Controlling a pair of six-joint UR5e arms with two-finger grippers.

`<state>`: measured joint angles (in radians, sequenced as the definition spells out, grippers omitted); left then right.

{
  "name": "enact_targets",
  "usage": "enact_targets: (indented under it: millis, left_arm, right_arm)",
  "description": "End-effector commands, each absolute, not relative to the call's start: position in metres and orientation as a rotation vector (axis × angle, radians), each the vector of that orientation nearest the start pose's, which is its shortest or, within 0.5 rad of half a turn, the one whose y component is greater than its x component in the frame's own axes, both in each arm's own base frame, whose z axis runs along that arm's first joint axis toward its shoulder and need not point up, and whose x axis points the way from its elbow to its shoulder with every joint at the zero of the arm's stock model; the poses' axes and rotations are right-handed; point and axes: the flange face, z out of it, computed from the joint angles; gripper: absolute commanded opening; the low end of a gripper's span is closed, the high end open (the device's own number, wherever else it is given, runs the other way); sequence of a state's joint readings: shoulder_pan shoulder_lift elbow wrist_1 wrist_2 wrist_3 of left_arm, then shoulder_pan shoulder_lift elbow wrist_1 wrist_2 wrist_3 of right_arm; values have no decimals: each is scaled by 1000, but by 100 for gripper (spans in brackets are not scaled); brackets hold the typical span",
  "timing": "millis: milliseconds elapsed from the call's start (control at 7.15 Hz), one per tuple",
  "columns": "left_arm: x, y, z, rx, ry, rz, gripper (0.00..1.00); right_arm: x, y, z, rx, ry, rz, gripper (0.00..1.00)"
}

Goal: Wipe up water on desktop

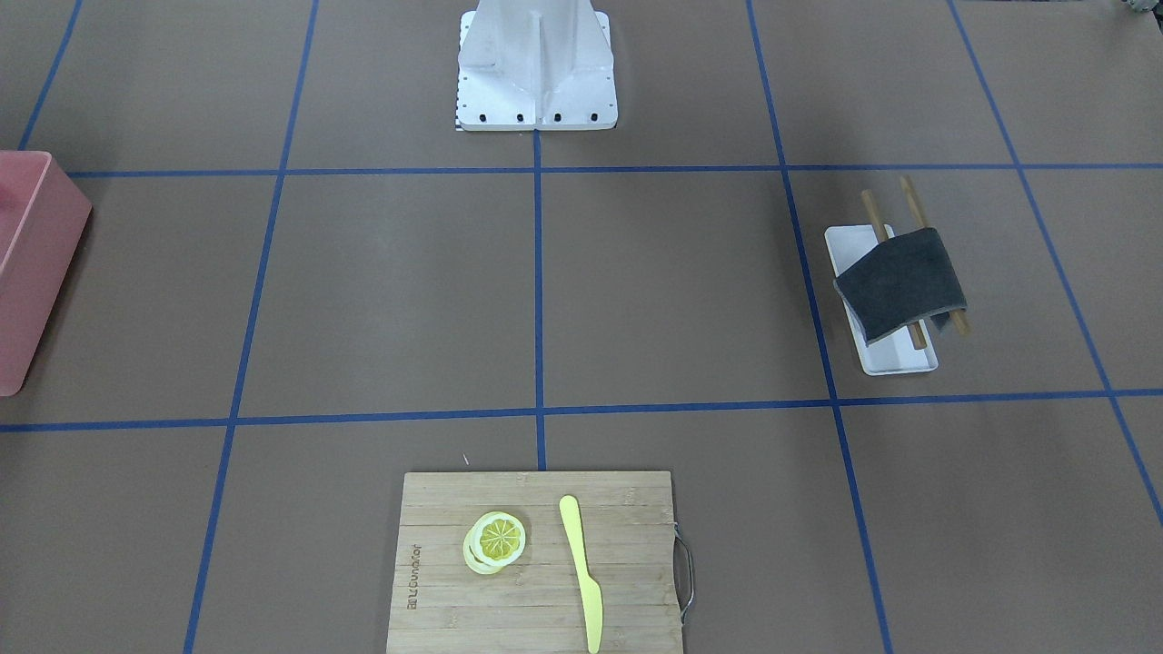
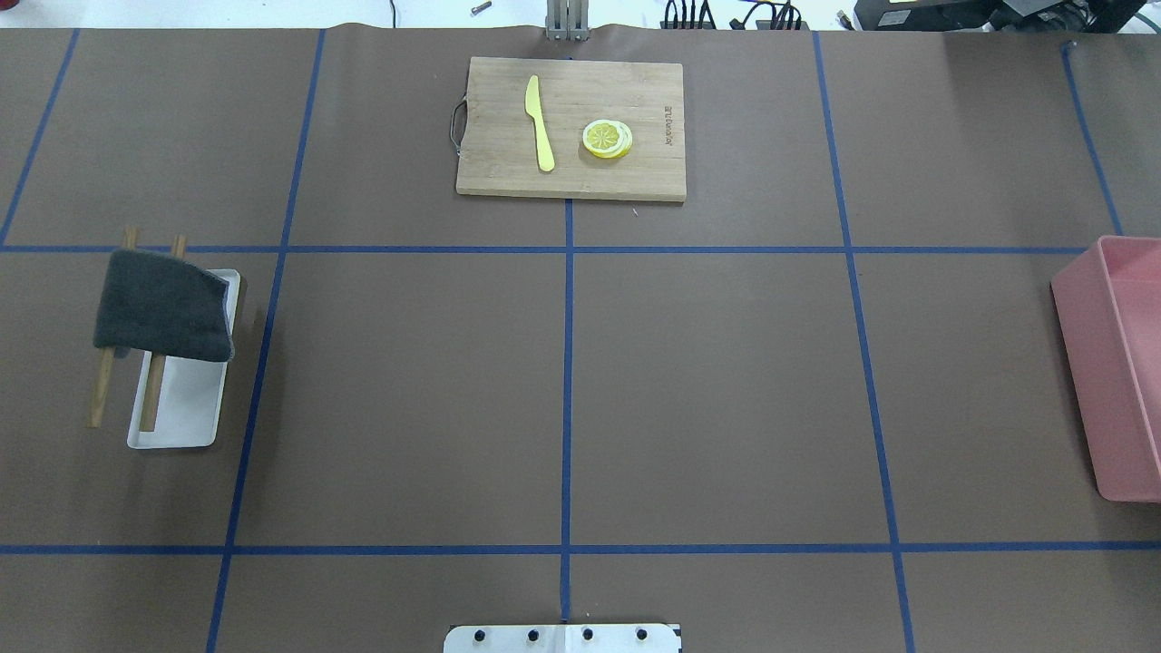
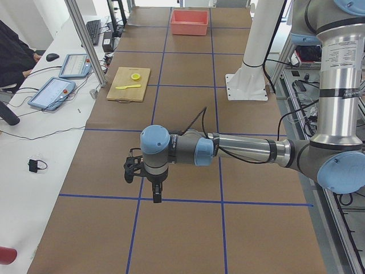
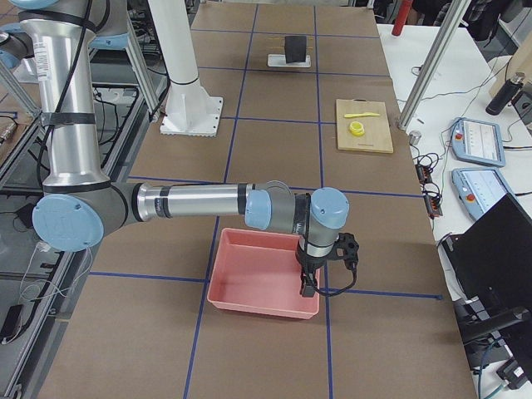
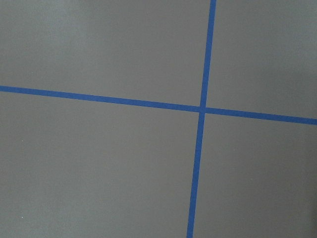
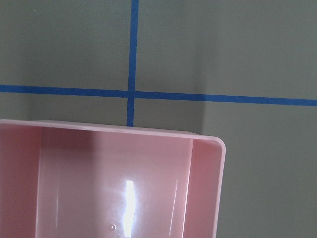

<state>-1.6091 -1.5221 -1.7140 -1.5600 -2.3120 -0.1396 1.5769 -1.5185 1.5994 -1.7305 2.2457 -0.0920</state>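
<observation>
The desktop (image 2: 707,390) is matte brown with blue tape lines; I can make out no water patch on it. A dark grey cloth (image 2: 161,307) hangs over two wooden bars above a white tray (image 2: 181,408) at the left; it also shows in the front view (image 1: 899,283). My left gripper (image 3: 155,197) shows only in the exterior left view, pointing down over a tape crossing; I cannot tell if it is open or shut. My right gripper (image 4: 306,289) shows only in the exterior right view, over the pink bin's (image 4: 258,274) near edge; I cannot tell its state.
A bamboo cutting board (image 2: 508,172) with a yellow knife (image 2: 540,122) and lemon slices (image 2: 607,139) lies at the far middle. The pink bin (image 2: 1116,363) stands at the right edge. The robot's white base (image 1: 536,73) is at the near middle.
</observation>
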Motion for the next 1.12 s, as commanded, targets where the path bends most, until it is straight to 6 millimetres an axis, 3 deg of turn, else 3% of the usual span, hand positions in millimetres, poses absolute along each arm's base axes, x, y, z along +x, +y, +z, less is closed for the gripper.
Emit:
enact_targets:
  millis: [0, 979]
  left_arm:
    - [-84, -472, 614, 43, 746, -138, 98]
    - [-84, -474, 613, 45, 744, -140, 98]
  right_arm:
    - [74, -507, 639, -39, -679, -57, 100]
    - [73, -506, 635, -32, -691, -59, 100]
